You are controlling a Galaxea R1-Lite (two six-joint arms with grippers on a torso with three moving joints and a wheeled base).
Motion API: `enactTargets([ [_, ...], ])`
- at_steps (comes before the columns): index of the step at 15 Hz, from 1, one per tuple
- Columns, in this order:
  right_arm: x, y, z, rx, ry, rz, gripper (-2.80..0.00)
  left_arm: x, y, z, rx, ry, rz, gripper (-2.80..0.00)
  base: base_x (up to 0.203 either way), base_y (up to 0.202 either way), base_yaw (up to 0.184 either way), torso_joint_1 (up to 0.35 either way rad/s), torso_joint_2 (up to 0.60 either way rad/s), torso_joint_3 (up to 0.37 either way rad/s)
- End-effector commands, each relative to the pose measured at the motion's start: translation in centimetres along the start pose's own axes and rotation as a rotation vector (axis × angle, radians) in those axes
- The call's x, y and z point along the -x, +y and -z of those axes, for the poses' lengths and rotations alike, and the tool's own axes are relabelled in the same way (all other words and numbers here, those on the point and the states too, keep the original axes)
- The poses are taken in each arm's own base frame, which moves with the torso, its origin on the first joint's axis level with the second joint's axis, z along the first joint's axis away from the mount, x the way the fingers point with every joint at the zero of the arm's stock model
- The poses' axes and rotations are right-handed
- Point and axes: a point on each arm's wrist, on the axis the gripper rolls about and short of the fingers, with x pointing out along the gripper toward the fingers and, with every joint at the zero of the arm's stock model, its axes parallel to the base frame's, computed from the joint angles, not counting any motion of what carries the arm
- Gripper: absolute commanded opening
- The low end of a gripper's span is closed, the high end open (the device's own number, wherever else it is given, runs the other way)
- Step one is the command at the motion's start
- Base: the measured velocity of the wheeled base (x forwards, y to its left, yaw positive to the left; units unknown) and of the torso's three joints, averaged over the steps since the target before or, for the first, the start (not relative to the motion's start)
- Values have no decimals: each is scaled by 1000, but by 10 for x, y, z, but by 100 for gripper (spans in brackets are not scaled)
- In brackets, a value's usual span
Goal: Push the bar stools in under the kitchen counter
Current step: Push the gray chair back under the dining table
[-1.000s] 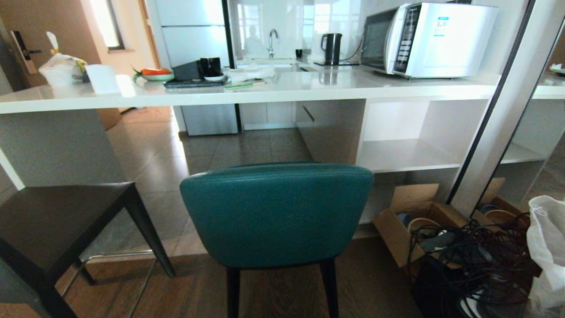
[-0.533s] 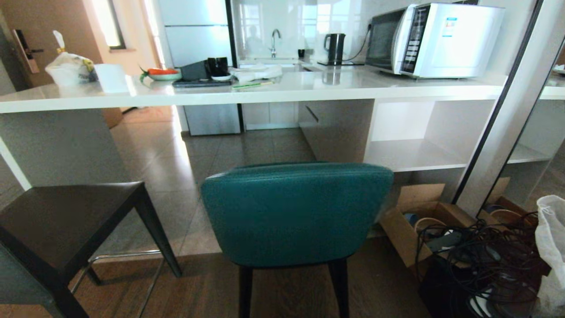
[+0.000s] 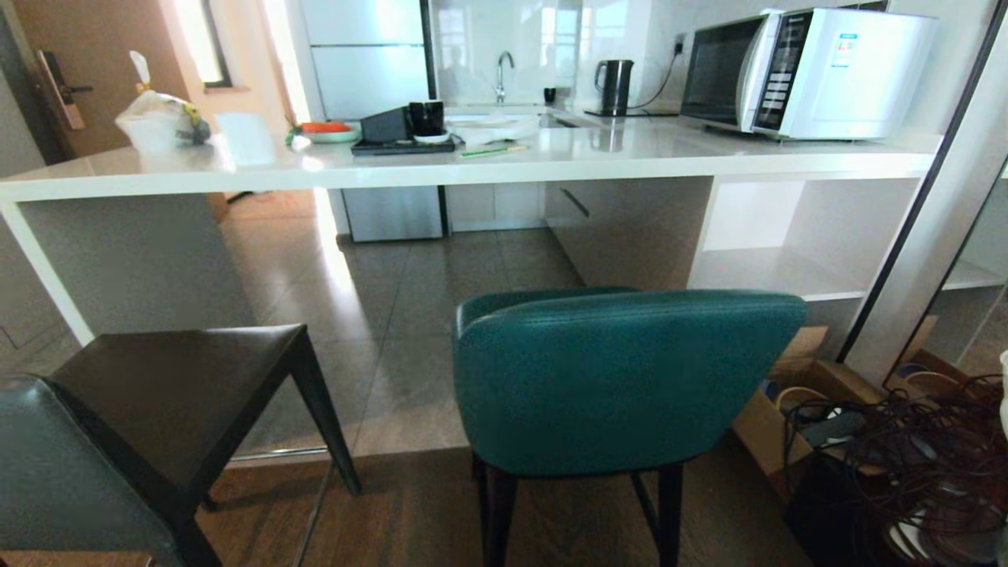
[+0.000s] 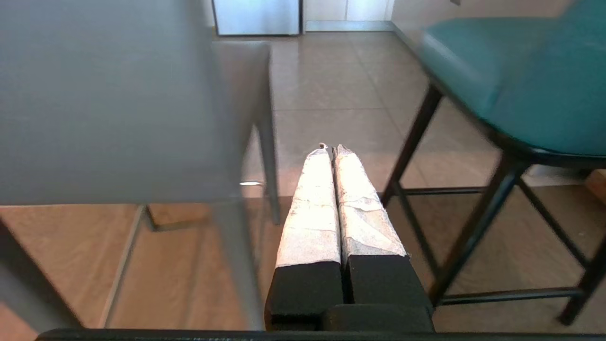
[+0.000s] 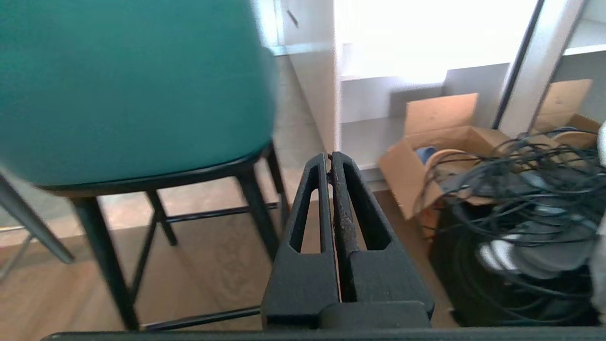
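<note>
The teal bar stool (image 3: 622, 378) stands before the white kitchen counter (image 3: 504, 165), its padded back toward me, right of centre. The dark grey stool (image 3: 173, 394) is at lower left, its seat pulled out from the counter. Neither arm shows in the head view. My left gripper (image 4: 331, 149) is shut and empty, low between the two stools, with the grey stool (image 4: 104, 104) on one side and the teal stool (image 4: 521, 80) on the other. My right gripper (image 5: 330, 155) is shut and empty, beside the teal stool (image 5: 132, 85), apart from its legs.
An open cardboard box (image 3: 795, 409) and a tangle of black cables (image 3: 906, 465) lie on the floor at right, by the white shelf unit (image 3: 780, 268). A microwave (image 3: 811, 71), kettle (image 3: 614, 85) and tray with cups (image 3: 405, 134) sit on the counter.
The whole head view has shifted: both stools and the counter's contents now sit further right in the picture, and the grey stool's back has come into view at lower left. The camera moved.
</note>
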Motion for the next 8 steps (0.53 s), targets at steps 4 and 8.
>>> enactTargets([
  [4,-2,0,7,0,26,1,-280,0,0,1,0,4,0,-280,0,197,-2,2,0,3],
  [8,-2,0,7,0,26,1,-280,0,0,1,0,4,0,-280,0,199,0,2,3,0],
])
